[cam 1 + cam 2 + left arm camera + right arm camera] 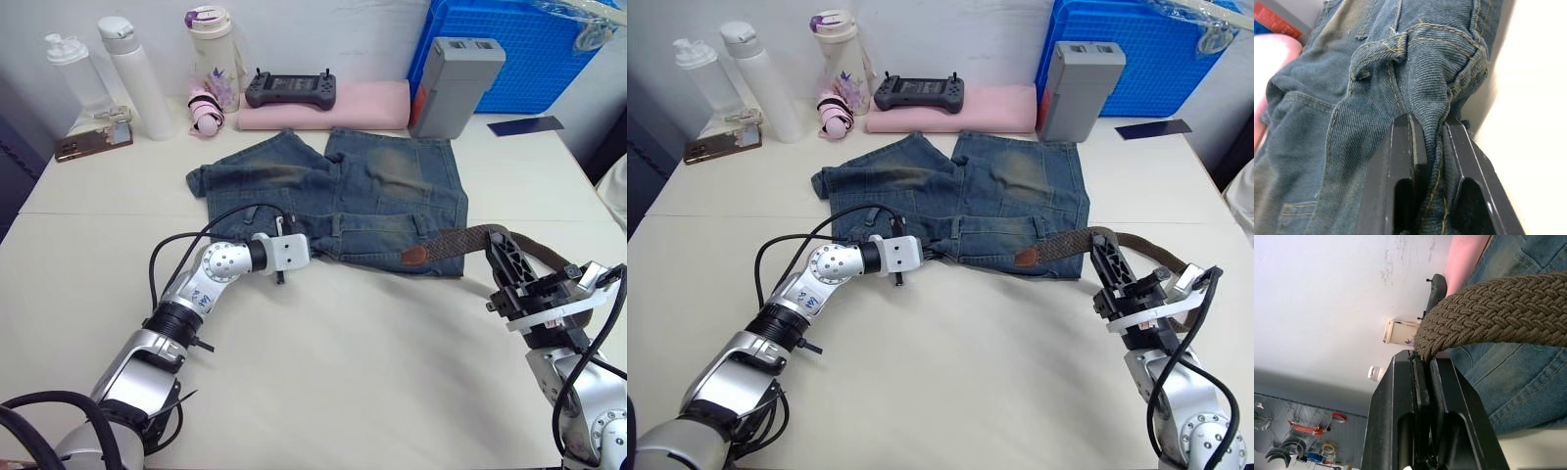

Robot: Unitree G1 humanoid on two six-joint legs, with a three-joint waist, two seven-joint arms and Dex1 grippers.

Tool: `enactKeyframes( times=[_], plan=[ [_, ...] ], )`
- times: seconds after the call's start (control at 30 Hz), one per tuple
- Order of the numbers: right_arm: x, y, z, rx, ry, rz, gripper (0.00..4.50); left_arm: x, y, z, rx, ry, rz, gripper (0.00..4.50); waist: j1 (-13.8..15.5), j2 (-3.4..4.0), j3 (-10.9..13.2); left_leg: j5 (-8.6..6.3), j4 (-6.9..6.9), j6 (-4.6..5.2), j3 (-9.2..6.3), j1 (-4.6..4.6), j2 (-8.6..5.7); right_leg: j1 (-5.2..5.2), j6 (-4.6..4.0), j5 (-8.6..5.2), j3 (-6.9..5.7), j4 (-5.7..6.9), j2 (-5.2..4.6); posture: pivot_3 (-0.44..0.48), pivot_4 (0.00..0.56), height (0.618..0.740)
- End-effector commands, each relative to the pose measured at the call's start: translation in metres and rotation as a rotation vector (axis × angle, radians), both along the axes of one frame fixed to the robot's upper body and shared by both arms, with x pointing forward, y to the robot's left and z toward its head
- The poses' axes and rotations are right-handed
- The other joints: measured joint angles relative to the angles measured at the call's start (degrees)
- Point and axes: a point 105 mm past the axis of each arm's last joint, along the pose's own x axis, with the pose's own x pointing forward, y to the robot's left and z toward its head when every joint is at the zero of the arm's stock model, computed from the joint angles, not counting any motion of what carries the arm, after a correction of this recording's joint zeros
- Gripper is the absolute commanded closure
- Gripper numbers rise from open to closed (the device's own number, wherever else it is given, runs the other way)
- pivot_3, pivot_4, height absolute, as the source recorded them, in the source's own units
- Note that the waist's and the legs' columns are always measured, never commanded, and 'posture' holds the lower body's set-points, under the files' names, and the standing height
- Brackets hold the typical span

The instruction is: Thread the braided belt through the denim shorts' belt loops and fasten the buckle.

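Left tool (1427, 132) pinches denim shorts (392, 186) waistband; right tool (1422, 363) clamps braided belt (1498, 313).

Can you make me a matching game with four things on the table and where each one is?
Things:
1. braided belt
2. denim shorts
3. game controller
4. grey box

Places:
A. lying on the pink cloth
B. pinched at the waistband by the left gripper
C. standing in front of the blue crate
D. pinched by the right gripper

Pairs: 1-D, 2-B, 3-A, 4-C
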Motion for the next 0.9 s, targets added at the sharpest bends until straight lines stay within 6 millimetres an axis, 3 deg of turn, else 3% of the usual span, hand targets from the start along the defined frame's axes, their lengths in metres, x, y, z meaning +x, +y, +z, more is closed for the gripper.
enactKeyframes(
  times=[0.03, 0.23, 0.33, 0.43, 0.6, 0.63, 0.8, 0.9],
  plan=[
    [-0.006, -0.002, 0.013, -0.009, -0.049, -0.010, 4.50, -0.025, 0.019, -0.009, -0.033, 0.151, -0.010, 4.07, -0.9, 0.02, 0.0, 0.00, -0.01, 0.00, 0.00, 0.02, 0.01, 0.00, 0.00, 0.00, -0.01, 0.02, 0.01, 0.000, 0.150, 0.740],
    [-0.012, -0.014, 0.014, -0.052, -0.053, -0.048, 4.50, -0.099, 0.041, 0.004, -0.052, 0.316, -0.061, 4.07, -2.3, 0.20, 0.0, 0.00, -0.20, 0.00, -0.39, 0.13, 0.12, -0.03, -0.04, -0.02, -0.02, -0.01, -0.01, 0.000, 0.150, 0.740],
    [-0.015, -0.016, 0.016, -0.084, -0.053, -0.041, 4.50, -0.121, 0.048, 0.009, -0.033, 0.360, -0.034, 4.07, -2.1, 0.27, 0.0, 0.00, -0.25, 0.00, -0.53, 0.13, 0.13, -0.02, -0.04, -0.02, 0.03, -0.02, -0.13, 0.000, 0.150, 0.740],
    [-0.018, -0.015, 0.016, -0.113, -0.049, -0.024, 4.50, -0.131, 0.054, 0.005, 0.001, 0.375, 0.015, 4.07, -1.5, 0.33, 0.0, 0.00, -0.24, 0.00, -0.55, 0.13, 0.15, 0.02, -0.01, -0.01, 0.17, -0.03, -0.20, 0.000, 0.150, 0.740],
    [-0.019, -0.011, 0.009, -0.152, -0.005, 0.006, 4.50, -0.126, 0.068, -0.015, 0.056, 0.306, 0.086, 4.07, -0.7, 0.35, 0.0, 0.00, -0.24, 0.00, -0.49, 0.14, 0.06, 0.02, 0.02, 0.01, 0.34, -0.08, -0.13, 0.000, 0.150, 0.740],
    [-0.019, -0.010, 0.008, -0.156, 0.003, 0.010, 4.50, -0.125, 0.069, -0.016, 0.034, 0.305, 0.096, 3.37, -0.6, 0.36, 0.0, 0.00, -0.25, 0.00, -0.48, 0.15, 0.05, 0.02, 0.02, 0.01, 0.34, -0.08, -0.10, 0.000, 0.150, 0.740],
    [-0.019, -0.007, 0.005, -0.175, 0.023, 0.033, 4.50, -0.123, 0.071, -0.002, -0.005, 0.364, -0.002, 1.42, -0.6, 0.36, 0.0, 0.00, -0.25, -0.01, -0.42, 0.15, 0.02, 0.01, 0.02, 0.01, 0.34, -0.09, -0.07, 0.000, 0.150, 0.740],
    [-0.018, -0.004, 0.001, -0.184, 0.051, 0.048, 4.50, -0.128, 0.069, 0.029, -0.169, 0.540, -0.113, 1.42, -0.6, 0.36, 0.0, 0.00, -0.24, -0.01, -0.42, 0.13, 0.04, 0.00, 0.02, 0.01, 0.33, -0.09, -0.07, 0.000, 0.150, 0.740]
  ],
)
